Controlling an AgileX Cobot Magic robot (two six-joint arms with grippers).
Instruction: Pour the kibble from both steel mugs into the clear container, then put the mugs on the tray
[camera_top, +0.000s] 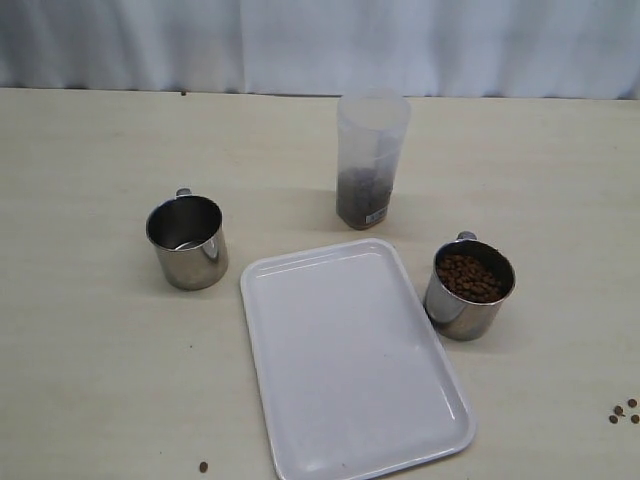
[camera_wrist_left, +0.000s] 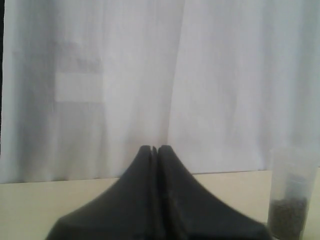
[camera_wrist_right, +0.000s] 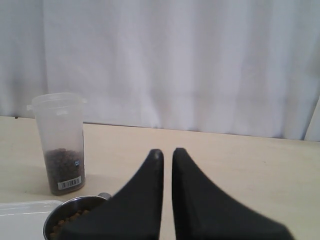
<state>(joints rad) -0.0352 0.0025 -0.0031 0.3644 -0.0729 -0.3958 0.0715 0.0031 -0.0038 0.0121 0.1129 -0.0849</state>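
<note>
Two steel mugs stand on the table. The left mug (camera_top: 187, 241) looks empty. The right mug (camera_top: 468, 290) (camera_wrist_right: 70, 220) holds brown kibble (camera_top: 469, 277). Behind the tray stands the clear container (camera_top: 371, 160) (camera_wrist_left: 292, 197) (camera_wrist_right: 60, 142), with kibble (camera_top: 362, 193) in its bottom part. The white tray (camera_top: 350, 360) lies between the mugs and has nothing on it. Neither gripper shows in the exterior view. My left gripper (camera_wrist_left: 154, 149) is shut on nothing, above the table. My right gripper (camera_wrist_right: 167, 151) is shut and empty, with the filled mug lower down and to its left.
Several loose pellets (camera_top: 625, 410) lie at the table's right edge and one pellet (camera_top: 203, 466) lies near the front. A white curtain (camera_top: 320, 40) hangs behind the table. A corner of the tray (camera_wrist_right: 22, 212) shows in the right wrist view.
</note>
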